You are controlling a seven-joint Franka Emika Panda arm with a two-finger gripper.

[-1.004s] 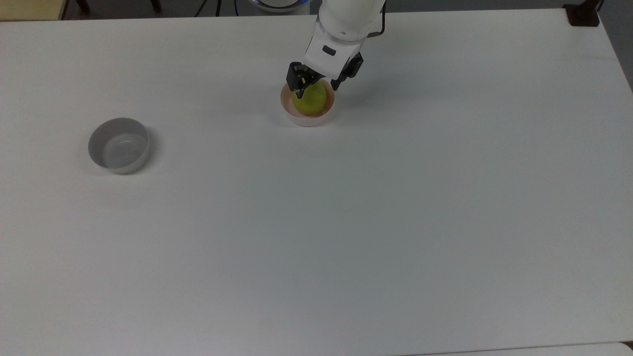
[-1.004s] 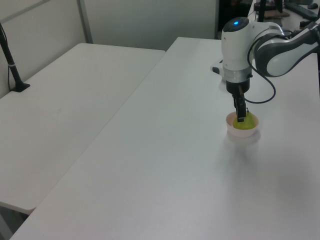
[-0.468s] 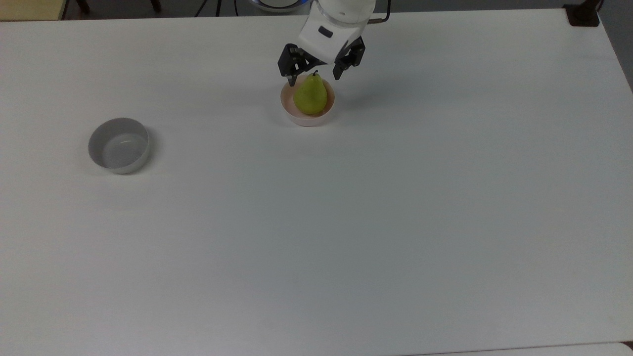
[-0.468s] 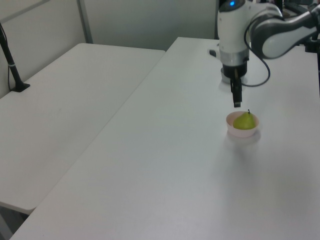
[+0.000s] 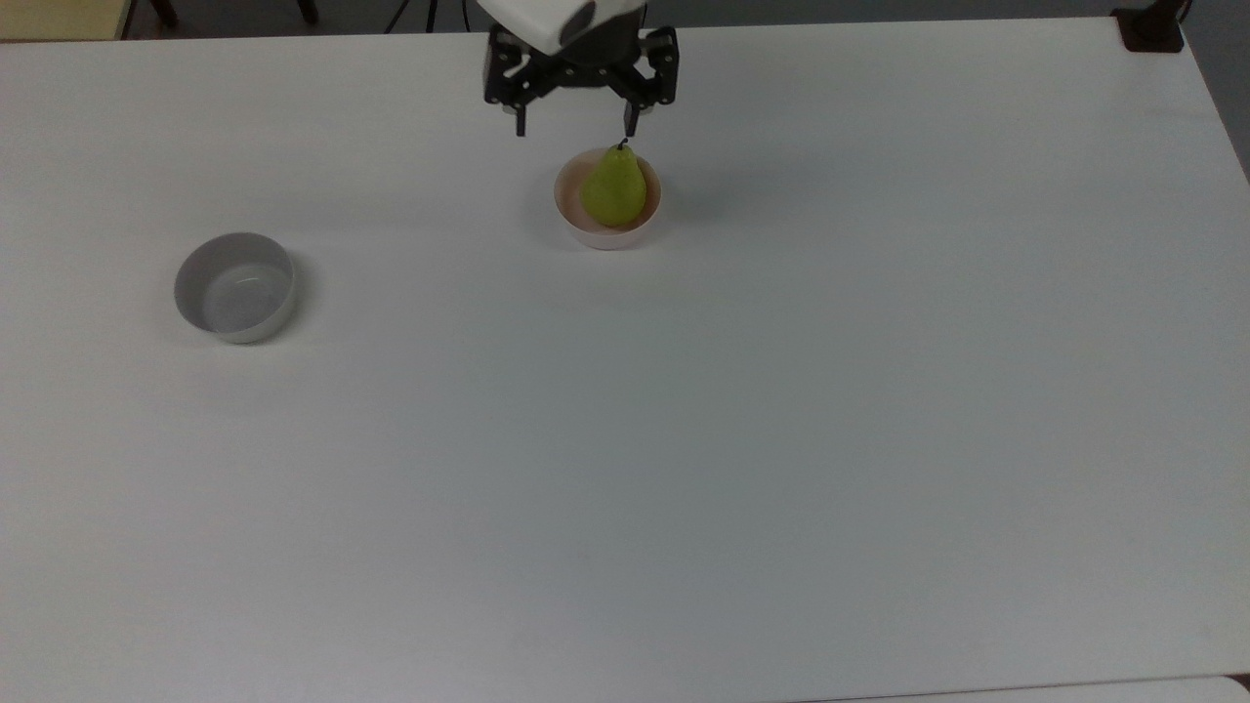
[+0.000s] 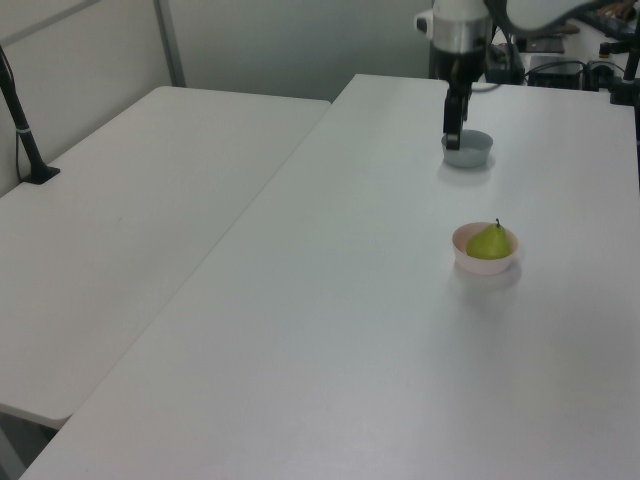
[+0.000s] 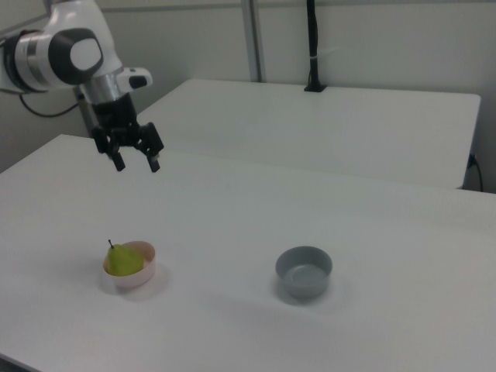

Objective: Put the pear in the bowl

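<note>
The yellow-green pear (image 5: 613,188) (image 6: 489,243) (image 7: 118,260) stands upright inside the pale pink bowl (image 5: 571,210) (image 6: 462,256) (image 7: 145,266), its dark stem pointing up. My gripper (image 5: 574,130) (image 6: 452,140) (image 7: 137,165) hangs open and empty well above the table, up and to the top view's left of the bowl. Nothing is between its black fingers, and it touches neither pear nor bowl.
A grey-white bowl (image 5: 234,286) (image 6: 468,149) (image 7: 304,271) stands empty at the top view's left. A second white table (image 6: 130,200) (image 7: 325,124) adjoins this one, with a black pole (image 7: 312,46) on it.
My gripper let go of the pear, opened, and rose up and away to the top view's left. The pear stays standing in the pink bowl.
</note>
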